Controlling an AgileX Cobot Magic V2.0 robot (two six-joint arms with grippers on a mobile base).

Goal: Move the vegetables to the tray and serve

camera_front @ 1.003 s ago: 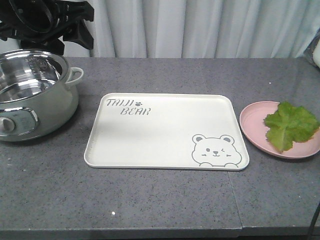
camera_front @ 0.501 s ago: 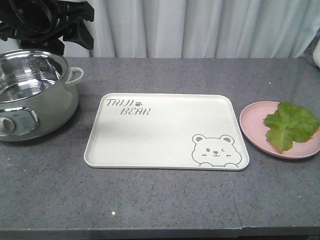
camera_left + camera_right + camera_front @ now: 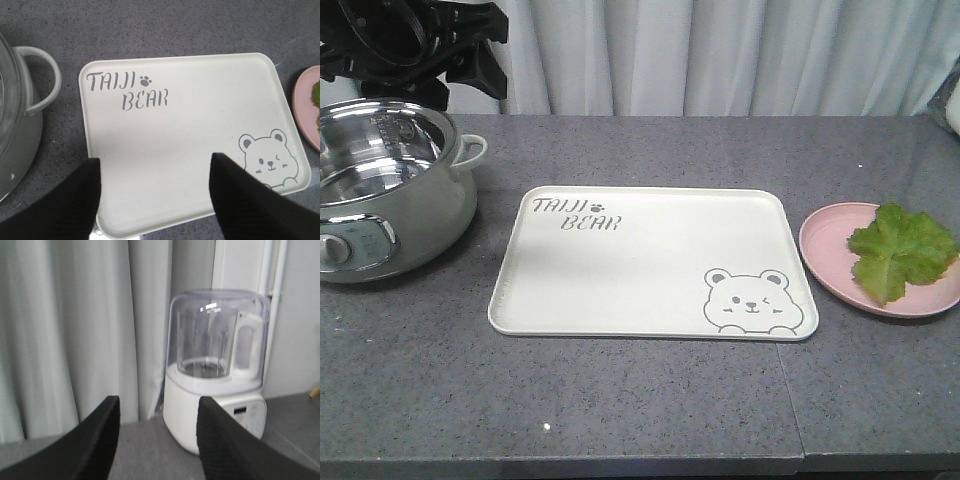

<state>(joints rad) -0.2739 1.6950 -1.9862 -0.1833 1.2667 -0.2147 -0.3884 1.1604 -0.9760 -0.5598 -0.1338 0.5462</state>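
A green crinkled lettuce leaf, the vegetables [image 3: 900,248], lies on a round pink plate [image 3: 830,250] at the right of the grey counter. The cream tray [image 3: 650,262] with a bear drawing and "TAIJI BEAR" lettering sits bare in the middle. My left gripper [image 3: 156,167] hangs open above the tray's [image 3: 190,115] near edge, nothing between its black fingers [image 3: 75,200]. A sliver of the pink plate [image 3: 306,107] shows at the right edge of the left wrist view. My right gripper [image 3: 159,410] is open too, held up facing a curtain, away from the lettuce.
A pale green electric pot [image 3: 390,190] with a steel bowl stands at the left, its handle [image 3: 42,80] close to the tray's corner. A white blender [image 3: 217,370] with a clear jug stands on the counter ahead of the right gripper. Curtains [image 3: 720,55] hang behind.
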